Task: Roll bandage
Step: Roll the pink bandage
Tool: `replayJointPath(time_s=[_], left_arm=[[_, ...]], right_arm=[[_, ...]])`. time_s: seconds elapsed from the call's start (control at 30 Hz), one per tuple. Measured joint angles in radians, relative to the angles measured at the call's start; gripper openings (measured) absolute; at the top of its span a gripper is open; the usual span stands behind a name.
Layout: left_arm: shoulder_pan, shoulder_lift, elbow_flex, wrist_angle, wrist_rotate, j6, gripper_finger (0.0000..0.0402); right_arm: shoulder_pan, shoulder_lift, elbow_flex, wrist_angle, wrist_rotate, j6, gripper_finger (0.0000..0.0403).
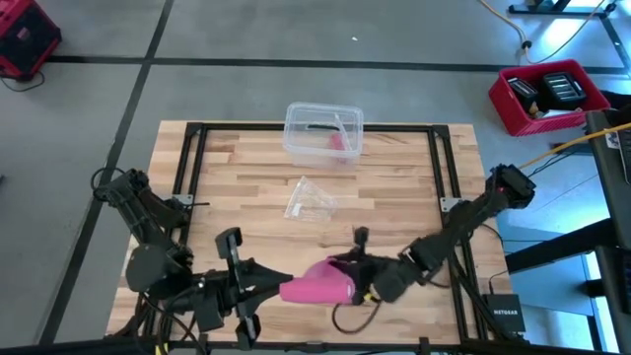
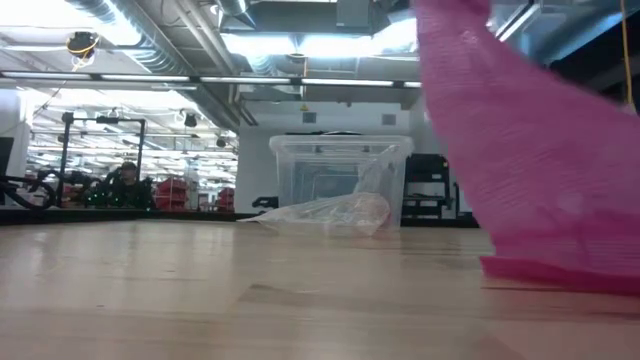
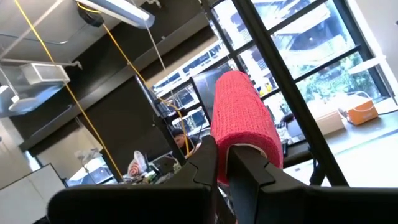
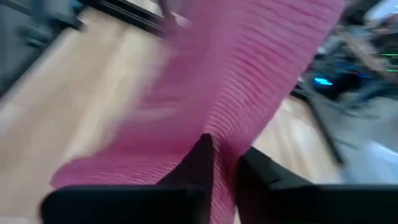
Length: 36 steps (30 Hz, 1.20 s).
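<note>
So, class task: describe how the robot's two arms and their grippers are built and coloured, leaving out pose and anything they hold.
Both arms are dark, nearly black, made of jointed segments. The left gripper and right gripper each end in two flat, angular black fingers. A dark cable loops on the table by the right arm, and a small yellow patch shows near that arm's gripper.

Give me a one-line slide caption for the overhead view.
Both grippers meet at the table's near edge, left gripper clamping the pink bandage, right gripper at its other end.
</note>
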Motion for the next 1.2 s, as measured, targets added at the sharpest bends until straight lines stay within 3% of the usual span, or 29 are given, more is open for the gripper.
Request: replayJointPath(time_s=[0.1,0.2,0.27,0.33,0.4,0.47,0.63,0.9,1.03,1.2], left_arm=[[0.0,0.0,0.0,-0.019,0.0,-0.002,0.0017],[0.0,0.0,0.0,-0.022,0.0,-0.01,0.0017],[0.0,0.0,0.0,-0.019,0.0,-0.013,0.0017],[-0.002,0.0,0.0,-0.02,0.0,-0.015,0.0017],[-0.006,0.0,0.0,-0.021,0.0,-0.014,0.0017],[-0.007,0.0,0.0,-0.019,-0.001,-0.014,0.0017],[-0.006,0.0,0.0,-0.02,-0.014,-0.023,0.0017],[0.011,-0.001,0.0,0.009,-0.13,-0.012,0.0017],[0.039,-0.003,0.0,0.144,-0.135,0.067,0.0017],[0.081,-0.007,0.001,0.313,-0.138,0.212,0.0017]], right_arm=[[-0.044,0.0,0.0,0.034,-0.152,-0.012,0.011],[-0.064,-0.01,0.0,0.025,-0.181,-0.067,0.0171],[-0.063,-0.033,0.004,0.01,-0.112,-0.177,0.0209],[-0.056,-0.062,0.032,-0.028,0.023,-0.288,0.024],[-0.046,-0.093,0.069,-0.077,0.142,-0.34,0.0262],[-0.043,-0.126,0.113,-0.145,0.185,-0.348,0.0276],[0.017,-0.2,0.219,-0.413,0.073,-0.144,0.0286],[0.187,-0.252,0.299,-0.802,-0.184,0.42,0.0286],[0.292,-0.244,0.237,-0.847,-0.14,0.617,0.0286],[0.384,-0.227,0.035,-0.697,0.06,0.812,0.0286]])
